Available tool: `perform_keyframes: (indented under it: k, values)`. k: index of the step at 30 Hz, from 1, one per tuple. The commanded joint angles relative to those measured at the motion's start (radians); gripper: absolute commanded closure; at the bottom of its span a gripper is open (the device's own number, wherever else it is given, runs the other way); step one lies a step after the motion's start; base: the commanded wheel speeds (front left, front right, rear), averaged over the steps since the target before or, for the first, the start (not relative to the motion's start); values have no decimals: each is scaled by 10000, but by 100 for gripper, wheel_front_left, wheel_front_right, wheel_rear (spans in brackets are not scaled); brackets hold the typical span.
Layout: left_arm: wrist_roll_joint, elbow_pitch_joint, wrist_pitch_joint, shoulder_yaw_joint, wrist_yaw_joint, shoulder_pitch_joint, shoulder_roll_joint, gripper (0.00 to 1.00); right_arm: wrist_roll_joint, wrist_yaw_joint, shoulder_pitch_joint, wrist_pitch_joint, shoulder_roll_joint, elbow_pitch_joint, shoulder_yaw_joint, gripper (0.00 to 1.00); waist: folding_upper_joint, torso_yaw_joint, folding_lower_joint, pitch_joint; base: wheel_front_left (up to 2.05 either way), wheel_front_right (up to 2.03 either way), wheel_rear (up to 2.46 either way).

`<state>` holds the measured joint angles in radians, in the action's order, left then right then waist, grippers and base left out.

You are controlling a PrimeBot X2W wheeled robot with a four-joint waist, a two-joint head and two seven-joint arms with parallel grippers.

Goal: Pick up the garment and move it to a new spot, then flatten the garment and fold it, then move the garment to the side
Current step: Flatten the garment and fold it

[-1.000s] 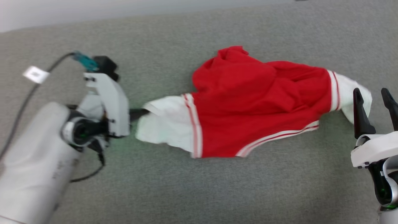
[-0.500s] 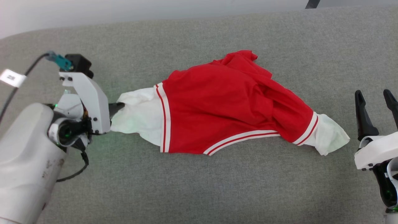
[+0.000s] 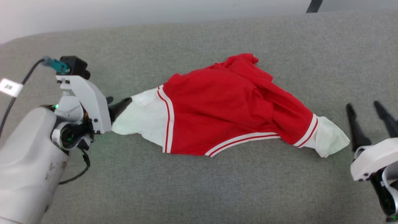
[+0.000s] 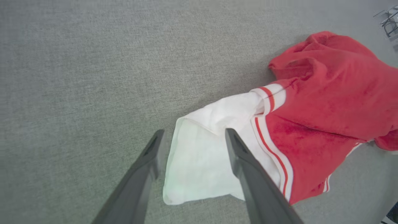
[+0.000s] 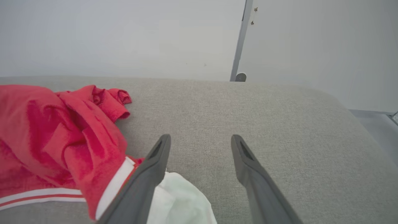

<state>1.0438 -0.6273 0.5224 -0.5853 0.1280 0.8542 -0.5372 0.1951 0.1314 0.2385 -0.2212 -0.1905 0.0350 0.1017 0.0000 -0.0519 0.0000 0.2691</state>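
Left hand (image 4: pixel 194 132) is held open astride one white sleeve (image 4: pixel 199 168); right hand (image 3: pixel 363 105) is held open just beside the other. Garment (image 3: pixel 224 115) is laid crumpled across grey surface (image 3: pixel 199 186). If only sleeve tips are gripped, cloth may be lost mid-pull.

Light bright, even, diffuse; only a faint soft shadow under the garment (image 3: pixel 230 109) edges. Green tint on its white end just ahead of the left gripper (image 4: pixel 195 132). Head view: right gripper (image 3: pixel 363 105) fingers slightly blurred; left wrist view soft overall.

The garment (image 3: pixel 230 109) lies crumpled on grey upholstery (image 3: pixel 199 186).
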Motion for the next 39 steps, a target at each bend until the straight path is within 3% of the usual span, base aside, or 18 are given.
perform_keyframes:
  k: [1, 10, 19, 28, 39]
  values:
    - [15, 48, -135, 21, 29, -187, -48, 0, 113, -15, -158, -65, -89, 18, -101, 0, 0, 118, 0, -150, 0, 0, 0]
    - [-622, 1218, -2575, -30, 34, -1552, -552, 0, 572, -15, -844, -996, -1068, 334, -1155, 0, 0, 593, 0, -665, 0, 0, 0]
    - [-1272, 2872, -5210, 239, -930, -3629, -564, 0, 1069, -15, -1540, -2236, -2032, 876, -1499, 0, 0, 985, 0, -828, 0, 0, 0]
    - [-1130, 4508, -5989, 478, -1897, -5437, -768, 0, 1657, -15, -1962, -3640, -2887, 1588, -1567, 0, 0, 1284, 0, -562, 0, 0, 0]
    - [-1183, 5665, -6291, 599, -2423, -5998, -808, 0, 1909, -15, -1274, -4607, -3223, 850, -1691, 0, 0, 1604, 0, -148, 0, 0, 0]
